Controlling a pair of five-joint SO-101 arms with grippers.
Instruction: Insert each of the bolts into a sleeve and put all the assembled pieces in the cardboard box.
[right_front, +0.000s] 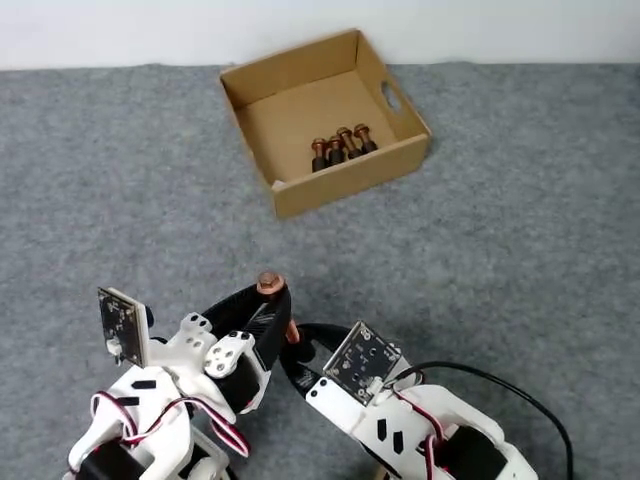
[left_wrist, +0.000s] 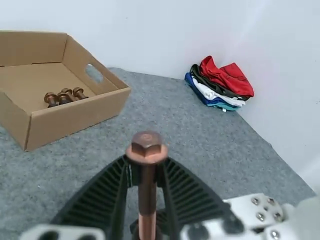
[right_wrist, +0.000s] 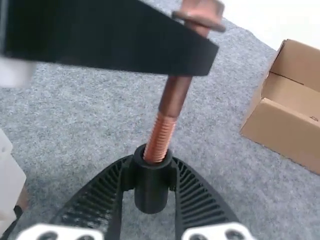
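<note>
Gripping the bolt (left_wrist: 146, 148) just under its head, the left claw (left_wrist: 146, 172) is closed on the shank. It holds the bolt upright, thread end down, so the free length can go into the sleeve (right_wrist: 151, 192). The right claw (right_wrist: 151, 167) is closed on that black sleeve from below, with the bore facing up along the bolt's line. The threaded tip sits in the sleeve's mouth, only just entered by the look of it, and most of the shank is bare. Holding each part by its outer end leaves the joint clear between the two claws.

From above, the pair meets at 6 o'clock on the carpet (right_front: 520, 230), with the box (right_front: 340, 185) well apart at 12 to 1 o'clock. A few assembled pieces (right_front: 340, 148) lie side by side against its near wall, so this looks like a late bolt. The seating push is not yet done, nor the carry to the box.
</note>
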